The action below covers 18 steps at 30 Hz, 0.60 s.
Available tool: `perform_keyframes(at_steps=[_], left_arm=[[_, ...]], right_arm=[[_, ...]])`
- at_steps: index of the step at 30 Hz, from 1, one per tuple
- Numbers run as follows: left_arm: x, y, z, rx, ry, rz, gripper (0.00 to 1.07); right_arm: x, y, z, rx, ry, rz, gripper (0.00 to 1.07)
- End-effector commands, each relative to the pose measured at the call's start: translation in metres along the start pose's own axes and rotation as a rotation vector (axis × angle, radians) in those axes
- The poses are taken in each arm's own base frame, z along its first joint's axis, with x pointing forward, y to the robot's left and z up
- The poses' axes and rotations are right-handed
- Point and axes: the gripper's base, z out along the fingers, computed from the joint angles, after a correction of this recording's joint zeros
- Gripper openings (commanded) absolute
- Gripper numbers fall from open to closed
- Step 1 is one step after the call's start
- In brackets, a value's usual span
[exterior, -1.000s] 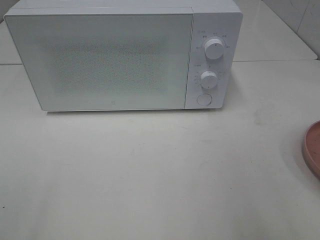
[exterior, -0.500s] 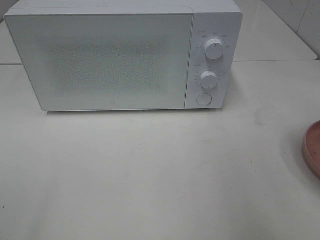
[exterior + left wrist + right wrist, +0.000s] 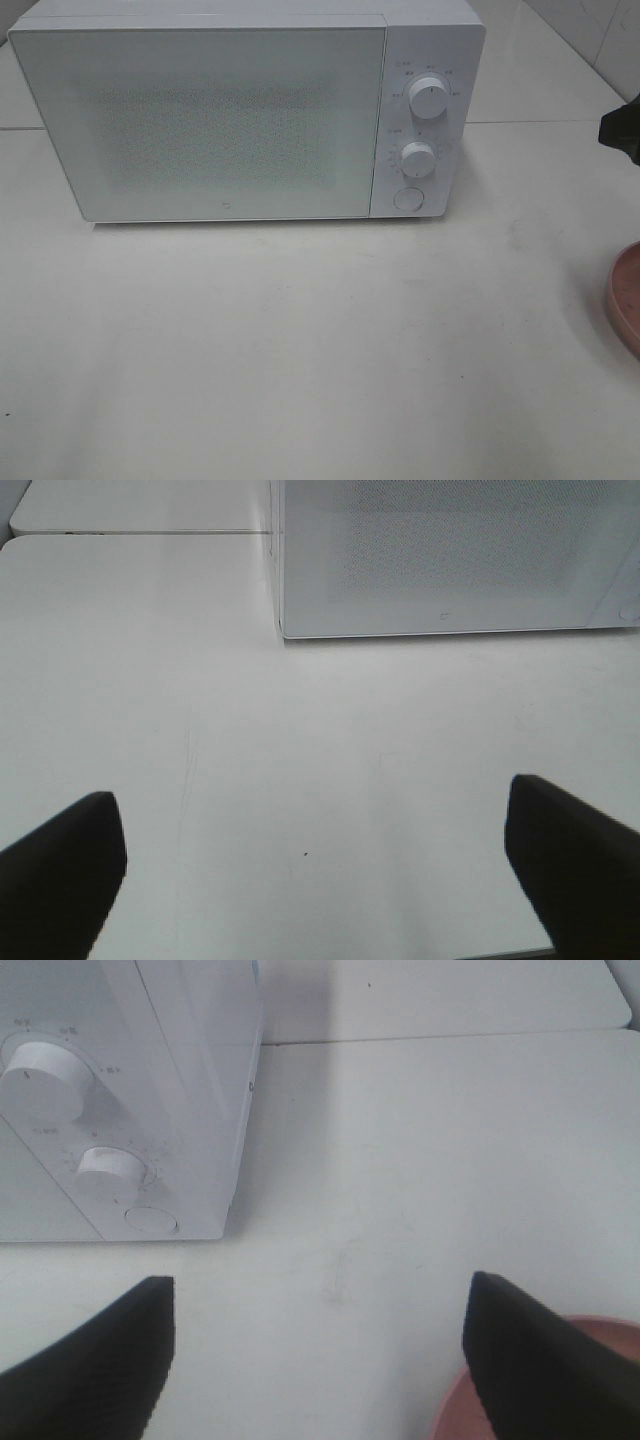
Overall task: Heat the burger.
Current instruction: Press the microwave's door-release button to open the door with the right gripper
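The burger is out of view in every frame. A white microwave [image 3: 245, 110] stands at the back of the table with its door shut; two dials [image 3: 428, 100] and a round button [image 3: 407, 198] sit on its right panel. My left gripper [image 3: 315, 880] hangs open over bare table in front of the microwave's left corner [image 3: 285, 630], nothing between its fingers. Open and empty too, my right gripper [image 3: 320, 1360] is to the right of the microwave's panel [image 3: 110, 1170]. In the high view only a dark part of the right arm [image 3: 622, 130] shows at the right edge.
A round pink plate [image 3: 625, 295] lies at the table's right edge, cut off by the frame; its rim [image 3: 600, 1325] shows beside my right gripper's finger. The table [image 3: 300, 340] is a white surface with a seam behind the microwave.
A dark part of the right arm has come into the high view at the right edge. The microwave and the plate have not moved.
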Motion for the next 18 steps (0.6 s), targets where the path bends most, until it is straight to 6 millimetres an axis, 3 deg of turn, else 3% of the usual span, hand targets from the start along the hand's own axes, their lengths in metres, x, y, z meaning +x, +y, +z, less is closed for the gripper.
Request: perform_keyframes(at_steps=[1, 7, 18], left_arm=[[0.002, 0.000, -0.003, 0.001, -0.029, 0.000, 0.98], [0.002, 0.000, -0.003, 0.001, -0.029, 0.000, 0.98], [0.002, 0.000, -0.003, 0.001, -0.029, 0.000, 0.98]], right_arm=[[0.002, -0.001, 0.014, -0.005, -0.103, 0.010, 0.76], [0.022, -0.002, 0.027, -0.014, -0.209, 0.022, 0.76], [0.053, 0.022, 0.045, -0.049, -0.278, -0.028, 0.76]])
